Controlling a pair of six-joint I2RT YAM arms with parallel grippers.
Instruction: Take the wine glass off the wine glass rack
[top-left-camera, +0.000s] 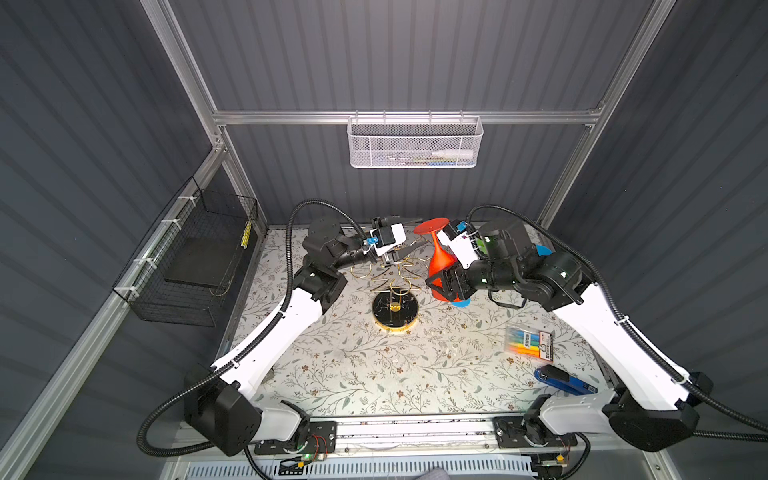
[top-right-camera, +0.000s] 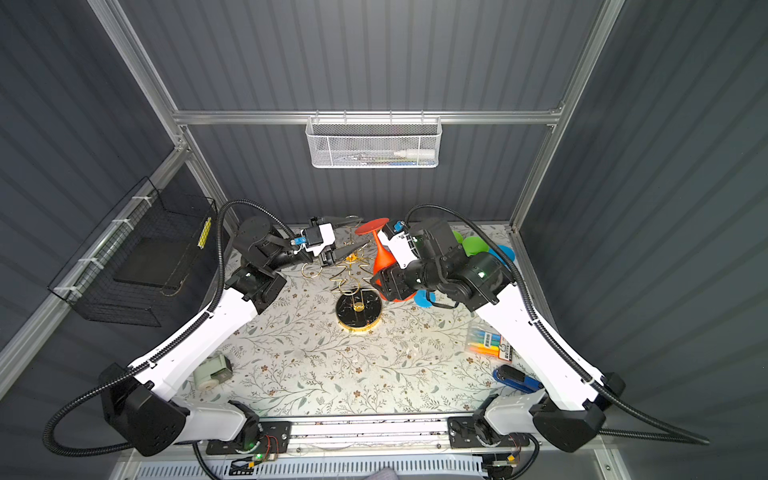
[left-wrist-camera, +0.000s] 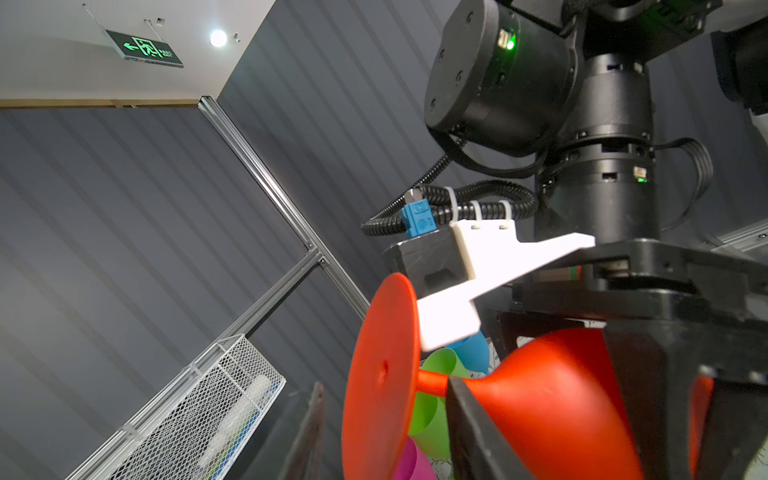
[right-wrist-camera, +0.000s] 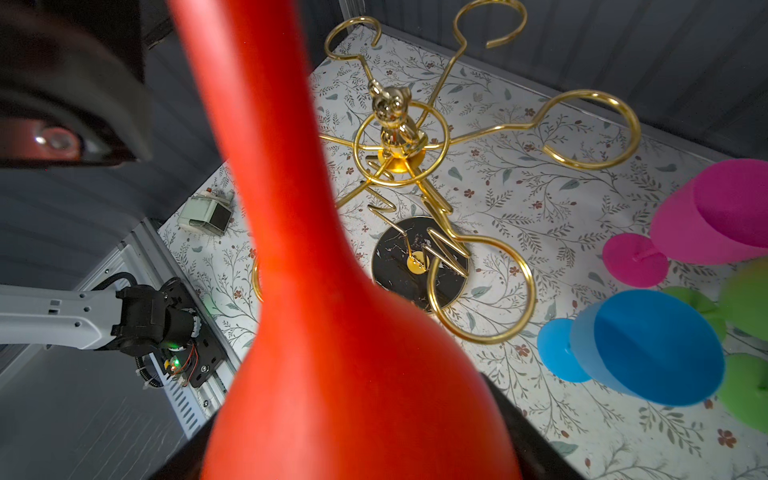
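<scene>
**Glass free, rack beside it**

My right gripper is clamped on the bowl of the red glass. The glass hangs foot uppermost and tilted, just beside the rack. Its stem looks clear of the gold loops, so I judge the lift-off all but made. My left gripper hovers near the foot, jaws apart and empty. Next I should close my left gripper on the glass's foot and let go of the bowl with my right.
</scene>
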